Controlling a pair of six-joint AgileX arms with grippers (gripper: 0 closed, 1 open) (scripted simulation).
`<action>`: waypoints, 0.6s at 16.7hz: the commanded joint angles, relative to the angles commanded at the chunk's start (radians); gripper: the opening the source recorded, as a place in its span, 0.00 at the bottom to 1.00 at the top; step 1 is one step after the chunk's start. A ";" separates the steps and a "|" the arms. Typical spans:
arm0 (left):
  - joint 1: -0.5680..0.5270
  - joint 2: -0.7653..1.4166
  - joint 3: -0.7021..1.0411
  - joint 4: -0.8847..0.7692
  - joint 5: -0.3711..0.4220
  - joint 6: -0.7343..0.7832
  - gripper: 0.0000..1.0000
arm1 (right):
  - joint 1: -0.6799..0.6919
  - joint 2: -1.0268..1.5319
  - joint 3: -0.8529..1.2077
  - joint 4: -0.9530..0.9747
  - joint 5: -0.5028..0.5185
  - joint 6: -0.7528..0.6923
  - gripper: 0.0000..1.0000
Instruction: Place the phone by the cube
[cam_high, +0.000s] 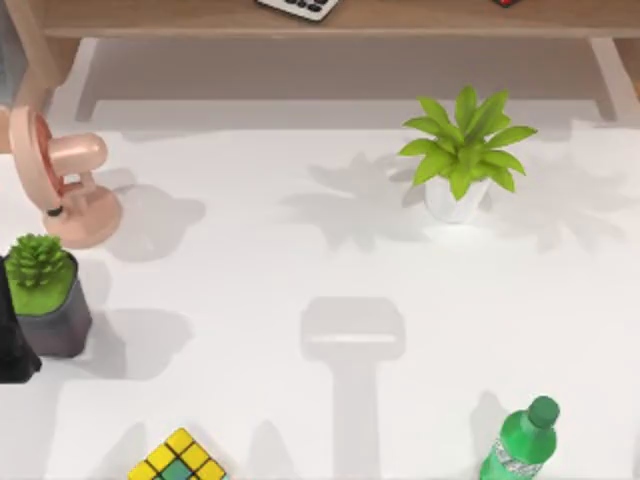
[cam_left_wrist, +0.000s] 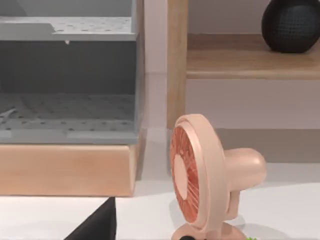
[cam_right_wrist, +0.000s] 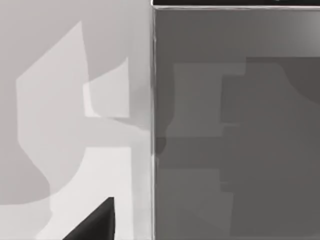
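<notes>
The cube (cam_high: 178, 462), with yellow and green tiles, lies at the table's front edge on the left, partly cut off. In the right wrist view the phone (cam_right_wrist: 235, 130) sits very close, its glossy grey screen and thin black frame over the white table. A dark part of my right gripper (cam_right_wrist: 95, 225) shows just beside the phone's long edge. Whether it holds the phone I cannot tell. My left gripper (cam_high: 14, 345) is parked at the table's left edge, beside the succulent pot. A rectangular shadow with a stem (cam_high: 352, 335) lies mid-table.
A dark pot with a succulent (cam_high: 45, 295) and a pink fan (cam_high: 62, 185) stand at the left. A leafy plant in a white pot (cam_high: 458, 160) is at the back right, a green bottle (cam_high: 522, 445) at the front right. A wooden shelf (cam_high: 330, 25) runs along the back.
</notes>
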 joint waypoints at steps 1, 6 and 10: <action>0.000 0.000 0.000 0.000 0.000 0.000 1.00 | 0.000 0.000 0.000 0.000 0.000 0.000 1.00; 0.000 0.000 0.000 0.000 0.000 0.000 1.00 | 0.003 0.026 -0.031 0.042 0.000 0.003 1.00; 0.000 0.000 0.000 0.000 0.000 0.000 1.00 | 0.002 0.084 -0.082 0.182 0.000 0.004 1.00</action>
